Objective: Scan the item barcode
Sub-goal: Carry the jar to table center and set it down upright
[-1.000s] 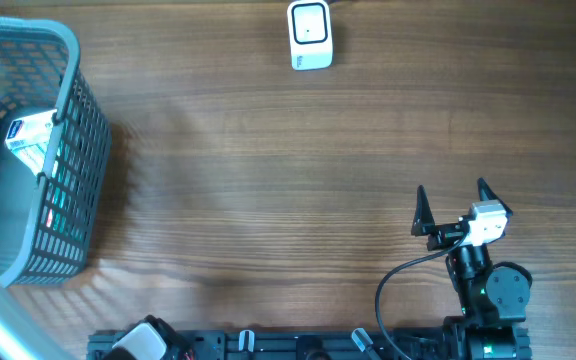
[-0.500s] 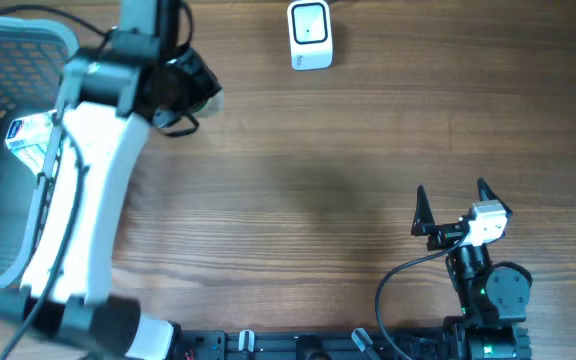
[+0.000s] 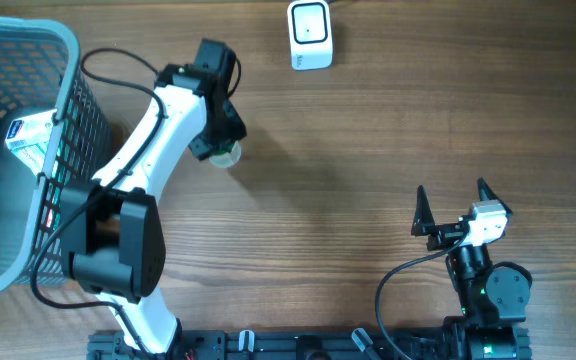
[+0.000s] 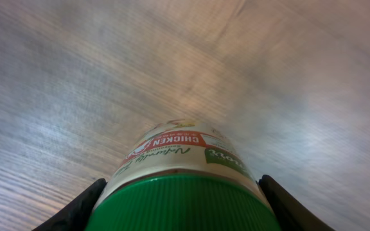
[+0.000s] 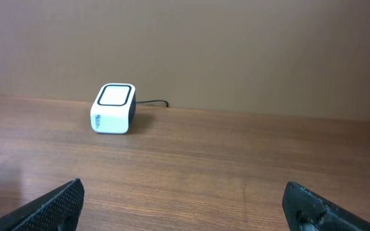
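Green-lidded jar [image 4: 184,168], red chicken label, sits pinched in left tool [image 4: 182,208]; right tool [image 5: 182,192] spread.

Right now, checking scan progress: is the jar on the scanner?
No, the jar sits in the left tool, apart from the scanner.

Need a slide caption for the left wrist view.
Left claw grips a green-lidded chicken jar over the wooden table.
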